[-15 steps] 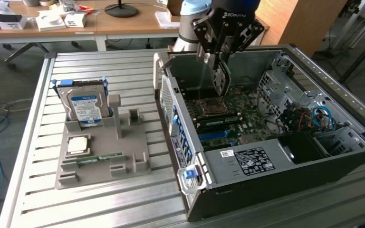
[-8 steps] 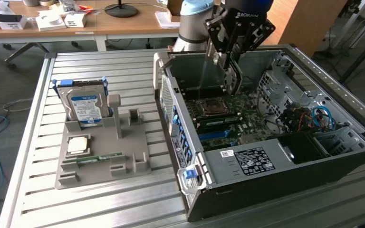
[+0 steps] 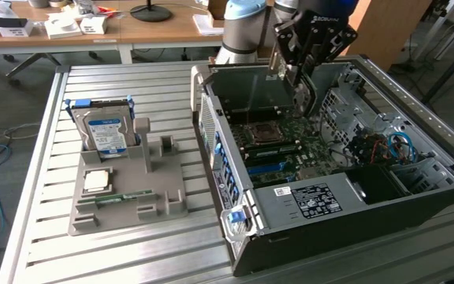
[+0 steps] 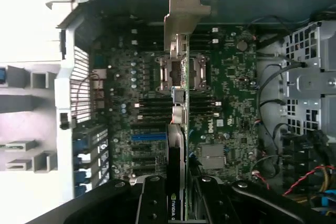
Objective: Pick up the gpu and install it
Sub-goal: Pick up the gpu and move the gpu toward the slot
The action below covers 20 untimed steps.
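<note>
Jaws clamped on the gpu, grasping it edge-on, one black finger on each flat side, gap between them only as wide as the thin card. The card is off the worktop and up in the air in the jaws, over the open computer case; its pale tan bracket is at the end farthest from the jaws. In the exterior view the gpu hangs from the jaws inside the case's upper opening, above the motherboard, not seated in any slot. Arm comes in from behind the case, wrist pointed straight down, jaws vertical. Directly below the jaws: the motherboard with the cpu socket, a row of black slots, and one blue slot just to one side of the card's line. Counts: one arm, one gpu, one case. Well away from the jaws, toward the exterior view's left, one gray parts holder on the worktop, carrying one hard drive standing upright, one square processor chip lying flat, one green memory stick lying along its near edge. Blue cables inside the case, off to the exterior view's right of the jaws.
</note>
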Available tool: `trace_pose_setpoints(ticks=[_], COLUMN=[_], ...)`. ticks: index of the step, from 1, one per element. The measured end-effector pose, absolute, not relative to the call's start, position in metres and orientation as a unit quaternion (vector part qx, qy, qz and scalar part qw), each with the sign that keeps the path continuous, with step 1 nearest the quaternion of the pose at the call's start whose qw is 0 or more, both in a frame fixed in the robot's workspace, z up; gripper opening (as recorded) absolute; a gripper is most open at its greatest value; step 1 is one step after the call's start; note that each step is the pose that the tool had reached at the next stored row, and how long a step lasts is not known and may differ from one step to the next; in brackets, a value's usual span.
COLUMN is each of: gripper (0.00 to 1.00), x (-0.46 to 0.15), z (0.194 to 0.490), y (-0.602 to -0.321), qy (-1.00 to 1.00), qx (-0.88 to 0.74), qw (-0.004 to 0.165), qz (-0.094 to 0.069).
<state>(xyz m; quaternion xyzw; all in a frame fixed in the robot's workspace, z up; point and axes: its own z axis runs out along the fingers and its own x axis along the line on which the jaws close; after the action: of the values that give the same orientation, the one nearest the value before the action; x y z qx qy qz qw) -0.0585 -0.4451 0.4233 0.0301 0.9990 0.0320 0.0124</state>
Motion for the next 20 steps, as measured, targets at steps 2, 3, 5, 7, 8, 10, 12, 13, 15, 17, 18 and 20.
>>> trace_pose_setpoints(ticks=[2, 3, 5, 7, 8, 10, 12, 13, 15, 17, 18, 20], gripper=[0.26, 0.26, 0.26, 0.26, 0.26, 0.26, 0.26, 0.26, 0.26, 0.26, 0.26, 0.26], x=[-0.051, -0.046, -0.038, -0.031, -0.028, -0.022, -0.015, -0.012, -0.006, -0.003, -0.003, -0.003], z=[0.423, 0.423, 0.423, 0.423, 0.423, 0.423, 0.423, 0.423, 0.423, 0.423, 0.423, 0.423], y=[-0.445, -0.445, -0.445, -0.445, -0.445, -0.445, -0.445, -0.445, -0.445, -0.445, -0.445, -0.445], qy=[0.999, 0.999, 0.999, 0.999, 0.999, 0.999, 0.999, 0.999, 0.999, 0.999, 0.999, 0.999], qx=[0.030, 0.030, 0.030, 0.030, 0.030, 0.030, 0.030, 0.030, 0.030, 0.030, 0.030, 0.030], qw=[0.012, 0.012, 0.012, 0.012, 0.012, 0.012, 0.012, 0.012, 0.012, 0.012, 0.012, 0.012], qz=[0.032, 0.032, 0.032, 0.032, 0.032, 0.032, 0.032, 0.032, 0.032, 0.032, 0.032, 0.032])
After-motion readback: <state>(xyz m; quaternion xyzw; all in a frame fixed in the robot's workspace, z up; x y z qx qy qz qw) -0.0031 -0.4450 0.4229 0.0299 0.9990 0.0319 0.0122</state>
